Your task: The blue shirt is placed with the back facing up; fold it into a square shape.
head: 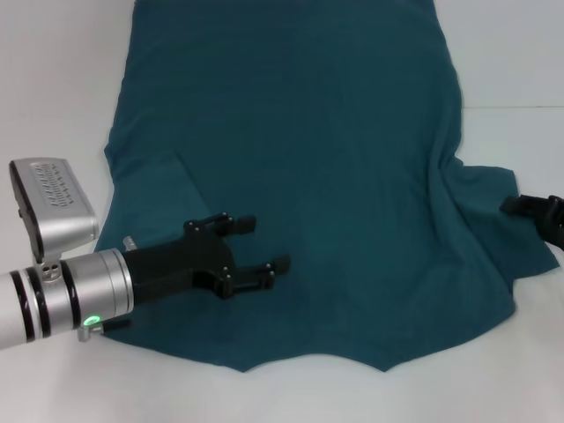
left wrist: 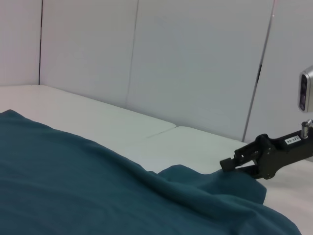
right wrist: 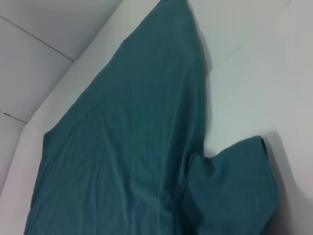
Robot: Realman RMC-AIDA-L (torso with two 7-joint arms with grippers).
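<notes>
The blue shirt (head: 317, 167) lies spread flat on the white table, plain side up, and fills most of the head view. My left gripper (head: 263, 245) is open and sits low over the cloth near the left sleeve (head: 150, 189), fingers pointing right. My right gripper (head: 529, 208) is at the outer edge of the right sleeve (head: 493, 220), its tip just over the cloth. The left wrist view shows the right gripper (left wrist: 226, 164) at the bunched sleeve edge (left wrist: 195, 178). The right wrist view shows the shirt (right wrist: 122, 147) and that sleeve (right wrist: 234, 191).
The white table (head: 53, 88) shows bare on both sides of the shirt and along the near edge (head: 352, 397). White wall panels (left wrist: 195, 58) stand behind the table. Creases run in the cloth near the right sleeve (head: 449, 167).
</notes>
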